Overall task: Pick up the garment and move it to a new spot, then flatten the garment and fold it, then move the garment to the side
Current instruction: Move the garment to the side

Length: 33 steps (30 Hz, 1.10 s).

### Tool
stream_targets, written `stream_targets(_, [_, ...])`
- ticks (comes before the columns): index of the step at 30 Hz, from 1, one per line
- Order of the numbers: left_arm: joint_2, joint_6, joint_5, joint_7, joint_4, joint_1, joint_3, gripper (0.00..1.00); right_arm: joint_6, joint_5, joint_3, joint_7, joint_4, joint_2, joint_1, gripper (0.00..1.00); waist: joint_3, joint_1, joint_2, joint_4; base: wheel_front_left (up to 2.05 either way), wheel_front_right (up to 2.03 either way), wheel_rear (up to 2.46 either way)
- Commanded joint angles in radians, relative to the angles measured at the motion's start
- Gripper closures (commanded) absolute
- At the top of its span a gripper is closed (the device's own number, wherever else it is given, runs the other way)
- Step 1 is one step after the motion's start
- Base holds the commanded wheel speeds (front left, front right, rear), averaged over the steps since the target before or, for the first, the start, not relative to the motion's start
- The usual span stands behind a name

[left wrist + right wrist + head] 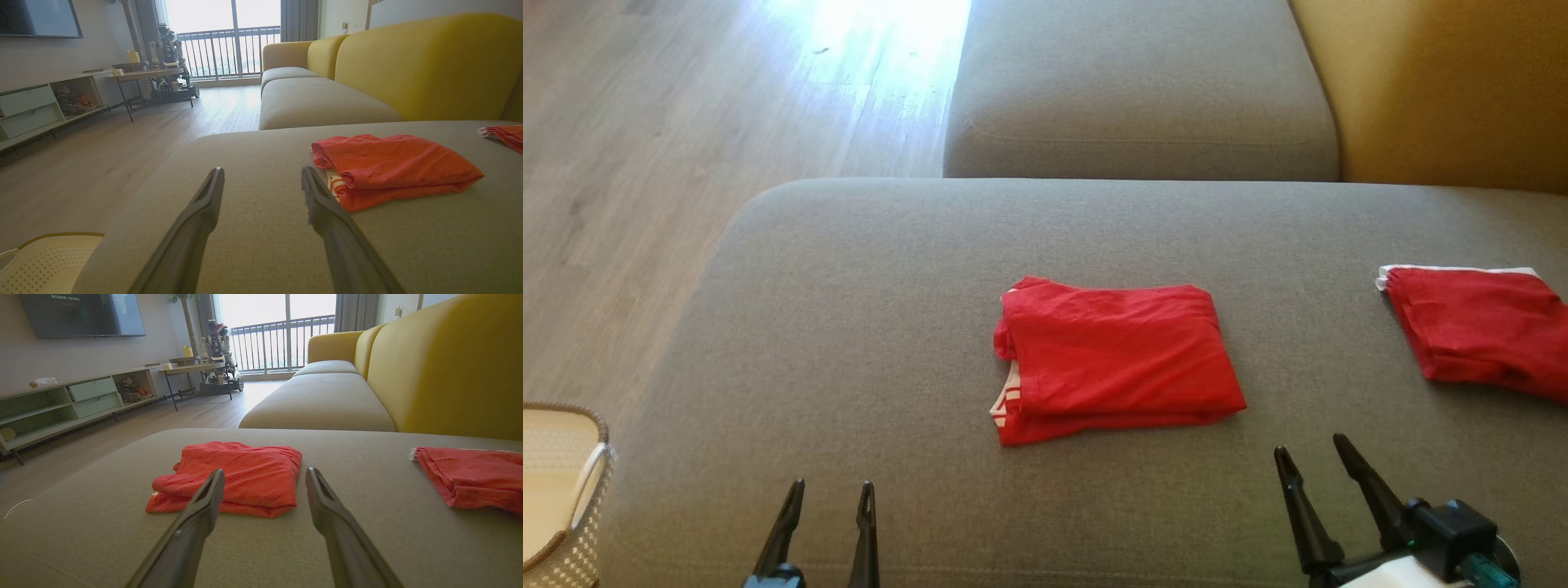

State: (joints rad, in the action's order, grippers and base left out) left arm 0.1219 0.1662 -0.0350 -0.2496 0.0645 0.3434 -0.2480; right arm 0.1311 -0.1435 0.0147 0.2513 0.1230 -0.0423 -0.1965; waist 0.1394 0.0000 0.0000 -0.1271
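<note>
Left tool (pixel 833 483) and right tool (pixel 1310 444) hover parted and empty at the near edge of the sofa cushion (pixel 849 327). The garment (pixel 1115 359) sits folded mid-cushion, so only the move aside looks left.

Home living room, yellow sofa (pixel 445 363), wall television (pixel 81 314), balcony railing (pixel 282 343)

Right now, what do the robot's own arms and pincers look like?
Left pincer and right pincer each have two long, dark, tapering fingers. Behind the right one sit a black housing, a pale forearm and a teal fitting.
</note>
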Motion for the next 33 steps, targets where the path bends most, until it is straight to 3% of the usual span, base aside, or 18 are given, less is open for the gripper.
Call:
stream_targets(1, [-0.012, -0.003, 0.015, -0.012, 0.027, -0.044, 0.033, 0.00, 0.000, -0.007, 0.029, 0.010, -0.017, -0.008, 0.044, 0.00, -0.002, 0.0000, 0.0000, -0.012, 0.00, 0.00, 0.00])
stream_targets(5, [-0.010, -0.004, 0.025, -0.012, 0.019, -0.045, 0.027, 0.00, 0.000, -0.070, 0.051, 0.010, 0.070, -0.008, 0.067, 0.00, -0.003, 0.0000, 0.0000, -0.046, 0.00, 0.00, 0.00])
stream_targets(9, [-0.008, -0.008, 0.029, -0.012, 0.010, -0.048, 0.020, 0.00, 0.000, -0.210, 0.059, 0.010, 0.246, -0.008, 0.153, 0.00, -0.010, 0.0000, 0.0000, -0.086, 0.00, 0.00, 0.00])
stream_targets(15, [0.000, -0.025, 0.029, -0.012, -0.001, -0.054, 0.002, 0.00, 0.000, -0.283, -0.035, 0.003, 0.565, -0.012, 0.378, 0.00, -0.021, 0.0000, 0.0000, -0.148, 0.00, 0.00, 0.00])
stream_targets(21, [0.002, -0.031, 0.027, -0.012, -0.006, -0.058, -0.004, 0.00, 0.000, -0.310, -0.116, -0.034, 0.783, -0.048, 0.535, 0.00, -0.034, 0.0000, 0.0000, -0.194, 0.00, 0.00, 0.00])
stream_targets(25, [-0.003, -0.040, 0.020, -0.012, -0.002, -0.063, -0.012, 0.00, 0.000, -0.388, -0.156, -0.078, 0.896, -0.059, 0.615, 0.00, -0.047, 0.0000, 0.0000, -0.224, 0.00, 0.00, 0.00])
stream_targets(33, [-0.010, -0.068, 0.019, -0.012, 0.006, -0.080, -0.037, 0.00, 0.000, -0.411, -0.159, -0.068, 1.033, -0.110, 0.696, 0.00, -0.088, 0.0000, 0.0000, -0.281, 0.00, 0.00, 0.00])
